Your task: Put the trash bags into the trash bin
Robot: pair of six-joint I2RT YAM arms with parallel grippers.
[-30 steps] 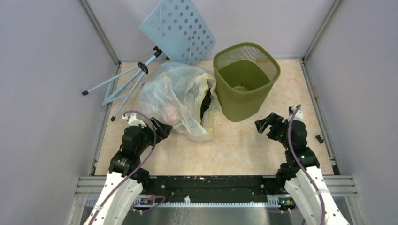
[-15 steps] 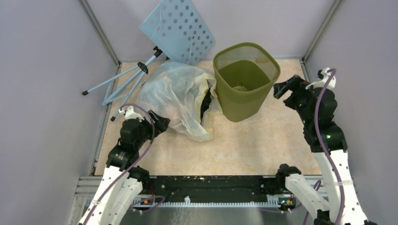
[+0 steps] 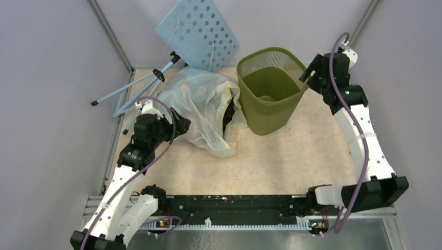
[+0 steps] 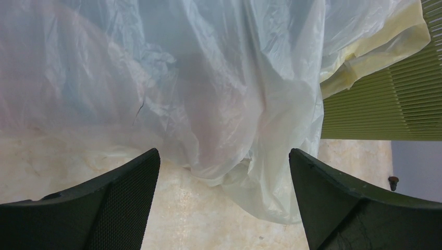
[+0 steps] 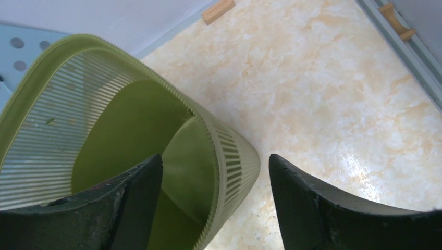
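Observation:
The olive-green trash bin [image 3: 268,115] stands upright at the back centre, with nothing showing inside. My right gripper [image 3: 307,74] hangs open over its right rim. In the right wrist view the bin's rim corner [image 5: 232,151] lies between the spread fingers of that gripper [image 5: 215,159], apart from both. Of the trash bags I see only a dark sliver [image 3: 227,116] in the clear bag's open mouth. My left gripper [image 3: 180,126] is open at the clear bag's near left edge. In the left wrist view its fingers [image 4: 224,154] frame the bag's hem without touching it.
A large translucent clear-yellowish bag [image 3: 195,107] [image 4: 208,88] lies slumped against the bin's left wall [image 4: 385,104]. A pale blue perforated board [image 3: 198,32] on a tripod [image 3: 136,88] lies toppled at the back left. Enclosure walls stand close on both sides.
My right arm has swung up from the front right to the bin's right rim, and its jaws have narrowed slightly. The left gripper has crept forward to the clear bag.

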